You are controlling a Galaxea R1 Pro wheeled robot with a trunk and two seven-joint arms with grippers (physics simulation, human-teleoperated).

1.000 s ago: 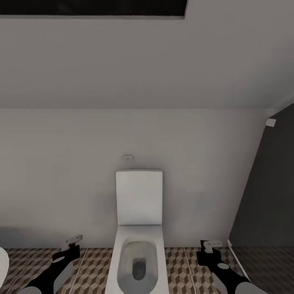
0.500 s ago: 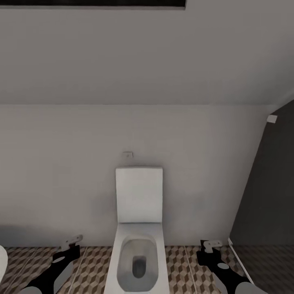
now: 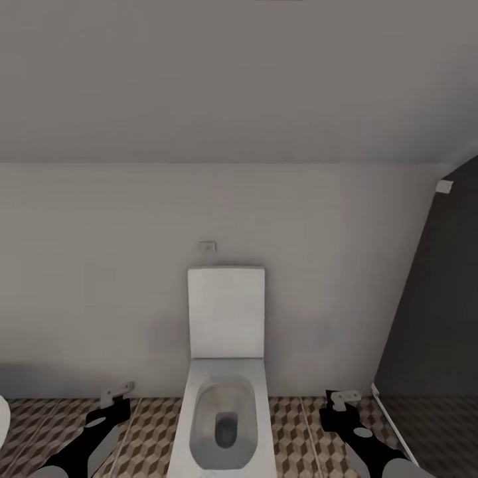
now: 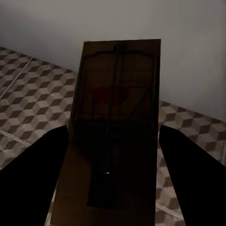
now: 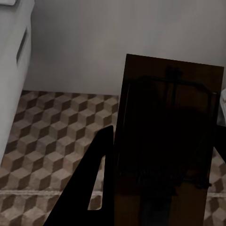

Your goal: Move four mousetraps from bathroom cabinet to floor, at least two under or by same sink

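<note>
In the left wrist view a mousetrap (image 4: 117,108), a flat wooden board with dark wire parts, sits between two dark fingers (image 4: 33,179), held above the cube-patterned bathroom floor (image 4: 28,89). The right wrist view holds another mousetrap (image 5: 169,136) beside a dark finger (image 5: 89,193), over the same tiles. In the head view my left gripper (image 3: 118,392) and right gripper (image 3: 345,398) hang low on either side of the toilet, each shut on its trap. A white rounded sliver of the sink (image 3: 2,421) shows at the far left. The cabinet is out of view.
A white toilet (image 3: 224,398) with its lid upright stands against the pale wall straight ahead, between my arms. A dark panel (image 3: 438,318) rises at the right. Patterned floor (image 3: 153,431) lies on both sides of the toilet.
The whole head view has shifted: the dark strip at the top has slid out of the picture and the toilet sits slightly higher. Both arms keep their places and their traps.
</note>
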